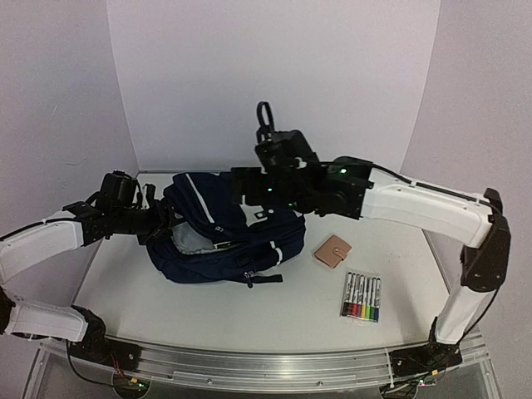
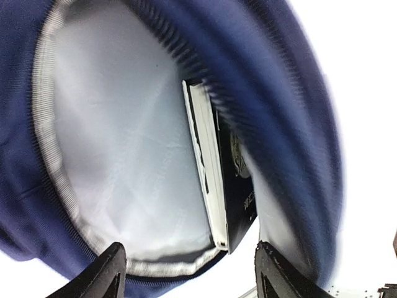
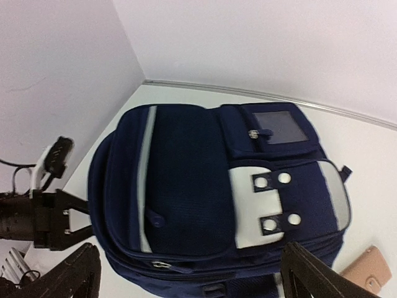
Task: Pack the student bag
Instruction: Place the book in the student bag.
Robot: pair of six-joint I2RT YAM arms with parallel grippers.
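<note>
The student bag (image 1: 229, 237) is a navy backpack with white stripes, lying left of the table's middle with its mouth toward the left arm. My left gripper (image 1: 166, 220) is at that mouth, open, its fingers (image 2: 108, 273) apart in front of the rim. Inside I see pale grey lining (image 2: 124, 143). A black-covered book (image 2: 232, 186) stands against the bag's right wall. My right gripper (image 1: 245, 187) hovers above the bag's front (image 3: 205, 174), open wide and holding nothing, its fingertips (image 3: 316, 273) spread to either side.
A tan wallet-like case (image 1: 332, 250) lies right of the bag, its corner also in the right wrist view (image 3: 366, 267). A pack of coloured markers (image 1: 362, 298) lies nearer the front edge. White walls close in the back and sides.
</note>
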